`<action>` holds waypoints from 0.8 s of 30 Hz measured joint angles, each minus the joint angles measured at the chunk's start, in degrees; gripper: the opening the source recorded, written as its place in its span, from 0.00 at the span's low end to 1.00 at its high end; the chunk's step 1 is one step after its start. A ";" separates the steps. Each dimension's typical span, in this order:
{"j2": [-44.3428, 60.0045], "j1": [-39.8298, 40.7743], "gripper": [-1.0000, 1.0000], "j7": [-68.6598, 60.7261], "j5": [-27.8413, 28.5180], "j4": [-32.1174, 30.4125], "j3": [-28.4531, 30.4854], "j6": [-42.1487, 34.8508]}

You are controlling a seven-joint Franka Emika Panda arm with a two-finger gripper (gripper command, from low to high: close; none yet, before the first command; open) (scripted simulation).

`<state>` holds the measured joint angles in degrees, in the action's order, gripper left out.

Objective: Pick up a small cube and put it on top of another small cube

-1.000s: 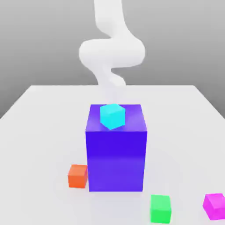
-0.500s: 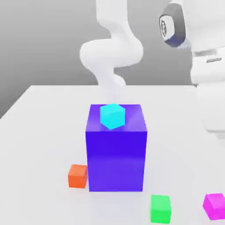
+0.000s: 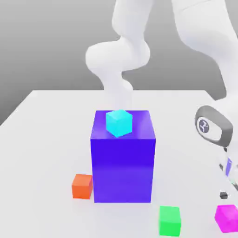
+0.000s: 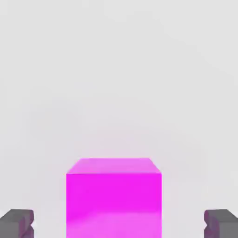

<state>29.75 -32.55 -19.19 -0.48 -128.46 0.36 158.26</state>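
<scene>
Near the table's front edge, the gripper (image 4: 119, 225) is still above the magenta cube (image 4: 114, 197), fingers apart, ungrasped; lifting and stacking onto the green cube (image 3: 169, 220) remain.

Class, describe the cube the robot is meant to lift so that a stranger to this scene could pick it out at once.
Start at the big blue-violet block in the middle of the white table. Look towards the near edge on the exterior view's right, past the green cube. The magenta cube sits there under the hand, the only pink one.
</scene>
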 joint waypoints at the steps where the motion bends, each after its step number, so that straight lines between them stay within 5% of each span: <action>1: 0.00 0.00 0.00 0.00 0.00 0.00 0.00 -0.01; 10: -7.14 -0.05 0.00 -0.07 0.12 -1.63 0.19 -5.64; 17: -20.57 8.54 0.00 -12.71 -0.99 -11.50 5.80 -9.24; 22: -14.13 10.50 0.00 -16.20 -3.45 -12.38 5.45 -1.98; 23: -13.01 10.70 1.00 -16.45 -3.75 -12.35 5.25 -0.93; 24: -13.01 10.70 1.00 -16.45 -3.75 -12.35 5.25 -0.93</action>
<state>16.74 -21.85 -35.64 -4.23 -140.82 5.62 157.34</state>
